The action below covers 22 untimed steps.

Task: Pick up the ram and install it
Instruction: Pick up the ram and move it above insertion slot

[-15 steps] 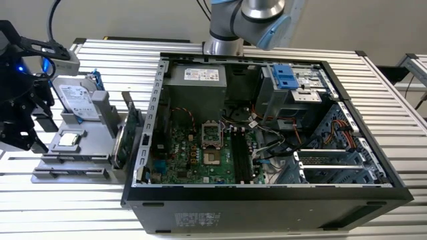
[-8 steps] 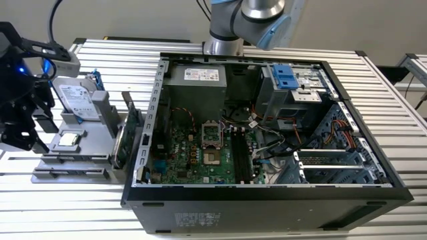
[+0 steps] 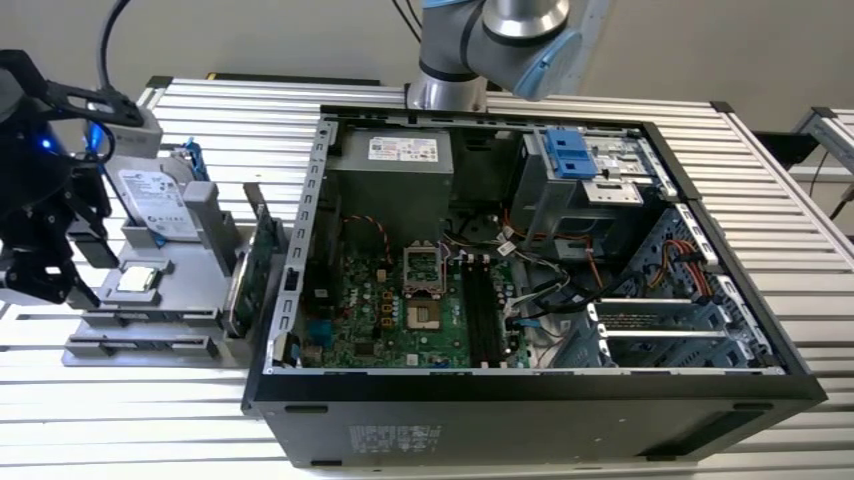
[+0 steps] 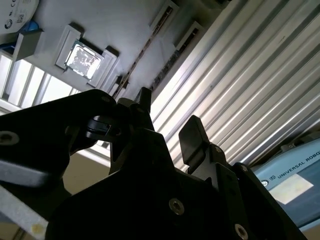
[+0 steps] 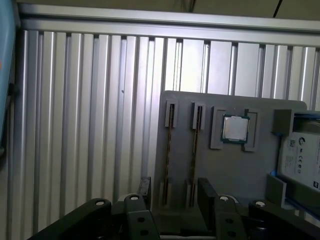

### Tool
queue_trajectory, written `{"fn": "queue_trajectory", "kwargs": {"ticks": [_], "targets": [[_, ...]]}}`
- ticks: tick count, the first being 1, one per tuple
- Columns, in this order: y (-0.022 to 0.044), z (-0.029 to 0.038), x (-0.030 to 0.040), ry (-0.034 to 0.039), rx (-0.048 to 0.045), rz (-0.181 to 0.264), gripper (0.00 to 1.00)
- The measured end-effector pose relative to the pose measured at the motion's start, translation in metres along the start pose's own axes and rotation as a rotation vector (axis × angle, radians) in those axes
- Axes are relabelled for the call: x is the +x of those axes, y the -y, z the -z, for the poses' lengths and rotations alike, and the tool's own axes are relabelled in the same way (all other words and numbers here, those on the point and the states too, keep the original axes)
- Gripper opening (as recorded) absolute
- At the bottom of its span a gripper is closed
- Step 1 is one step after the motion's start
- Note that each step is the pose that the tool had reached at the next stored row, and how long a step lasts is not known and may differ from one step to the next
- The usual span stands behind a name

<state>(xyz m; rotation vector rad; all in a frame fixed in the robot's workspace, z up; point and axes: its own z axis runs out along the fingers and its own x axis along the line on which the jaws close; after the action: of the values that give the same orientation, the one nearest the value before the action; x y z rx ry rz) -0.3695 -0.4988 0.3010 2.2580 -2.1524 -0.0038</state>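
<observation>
Gripper (image 5: pixel 175 189): spread, empty.
Ram (image 5: pixel 169 145): on edge in holder (image 5: pixel 235 175), just ahead.
Risk: neighbour stick (image 5: pixel 194 145) seems inside the finger span too; closing may pinch both.

My gripper (image 5: pixel 175 185) spread wide, fingers (image 5: pixel 205 187) clamping nothing. Ahead of me: two ram sticks (image 5: pixel 194 145) on edge in gray holder (image 5: pixel 240 170), slim lane between them. Processor (image 5: pixel 235 128) close beside, hard drive (image 5: pixel 300 155) past it. Open room over ribbed table (image 5: pixel 90 125) on other side.
</observation>
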Motion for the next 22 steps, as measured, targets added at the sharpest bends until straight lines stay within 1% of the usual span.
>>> {"fn": "queue_trajectory", "kwargs": {"ticks": [22], "targets": [[0.0001,-0.0055,-0.0001,0.0,0.0001,0.0,1.0]]}}
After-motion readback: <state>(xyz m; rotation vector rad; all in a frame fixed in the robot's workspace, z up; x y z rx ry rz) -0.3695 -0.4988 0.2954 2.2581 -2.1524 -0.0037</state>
